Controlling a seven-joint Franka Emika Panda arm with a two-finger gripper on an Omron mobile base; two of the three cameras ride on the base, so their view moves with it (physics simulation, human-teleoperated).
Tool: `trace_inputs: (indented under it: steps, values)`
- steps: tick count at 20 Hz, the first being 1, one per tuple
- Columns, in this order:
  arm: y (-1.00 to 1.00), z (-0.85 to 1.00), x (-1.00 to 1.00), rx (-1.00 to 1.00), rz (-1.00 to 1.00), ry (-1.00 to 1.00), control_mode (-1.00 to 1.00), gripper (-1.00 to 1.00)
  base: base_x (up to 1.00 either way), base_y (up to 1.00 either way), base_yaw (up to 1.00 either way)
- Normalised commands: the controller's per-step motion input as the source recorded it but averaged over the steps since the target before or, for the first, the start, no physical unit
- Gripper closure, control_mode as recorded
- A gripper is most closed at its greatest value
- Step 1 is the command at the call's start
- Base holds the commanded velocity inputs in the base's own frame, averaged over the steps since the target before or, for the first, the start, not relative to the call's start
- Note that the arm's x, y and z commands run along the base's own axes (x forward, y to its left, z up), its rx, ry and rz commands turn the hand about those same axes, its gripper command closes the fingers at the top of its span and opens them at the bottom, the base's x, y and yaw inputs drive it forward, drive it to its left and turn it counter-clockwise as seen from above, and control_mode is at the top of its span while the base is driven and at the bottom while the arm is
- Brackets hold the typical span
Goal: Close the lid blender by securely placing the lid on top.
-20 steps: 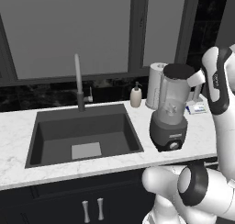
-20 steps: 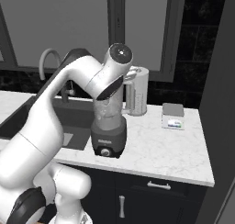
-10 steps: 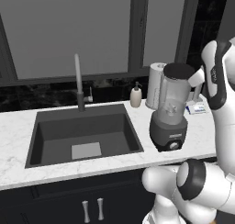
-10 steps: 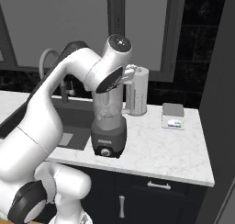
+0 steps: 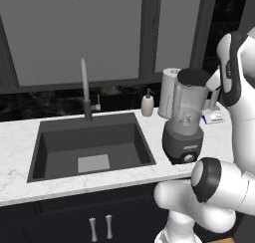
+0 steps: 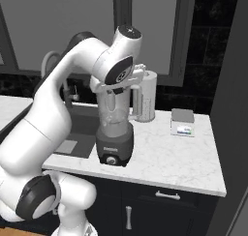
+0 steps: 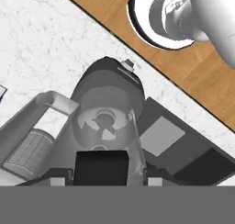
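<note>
The white marble counter (image 5: 20, 132) runs under a wide dark window, and sunk into it is a deep dark sink (image 5: 89, 145) with a tall grey faucet (image 5: 85, 90) at its back edge. The robot's white arm (image 6: 72, 85) arches over from the sink side, its hand beside the top of the blender (image 5: 183, 118), which stands on the counter just right of the sink, close to the front edge, its dark grey base and knob facing the room. The black lid (image 5: 193, 77) lies flat across the top of the clear jar, covering the rim. From the hand's own view you look down through the jar to the blades, with the jar's handle sticking out to one side. A white paper towel roll (image 5: 169, 90) stands just behind the blender, and a small beige soap bottle (image 5: 147, 104) sits near the back wall between the faucet and the roll. Farther right on the counter lies a small boxy item (image 6: 182, 122), well apart from the blender. The gripper (image 7: 101, 169) sits right beside the jar top; I cannot tell whether its jaws are parted or still pinching the lid.
</note>
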Motion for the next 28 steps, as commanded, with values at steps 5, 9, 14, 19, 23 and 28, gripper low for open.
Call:
trace_inputs:
  steps: [5, 9, 14, 19, 23, 28]
  values:
    - [0.00, 0.00, -0.38, -0.03, 0.00, 0.13, -1.00, -1.00, 0.00, 0.00, 0.00]
    - [0.00, 0.01, -0.49, 0.00, 0.00, 0.09, -1.00, -1.00, 0.00, 0.00, 0.00]
    - [-0.01, 0.10, -0.68, 0.00, -0.01, 0.02, -1.00, -1.00, 0.00, 0.00, 0.00]
    - [-0.01, 0.30, -0.74, 0.00, -0.04, -0.04, -1.00, -1.00, 0.00, 0.00, 0.00]
    - [0.00, 0.16, -0.84, 0.00, -0.02, -0.26, -1.00, -1.00, 0.00, 0.00, 0.00]
    - [0.03, 0.00, -0.36, -0.01, -0.02, -0.31, -1.00, -1.00, 0.00, 0.00, 0.00]
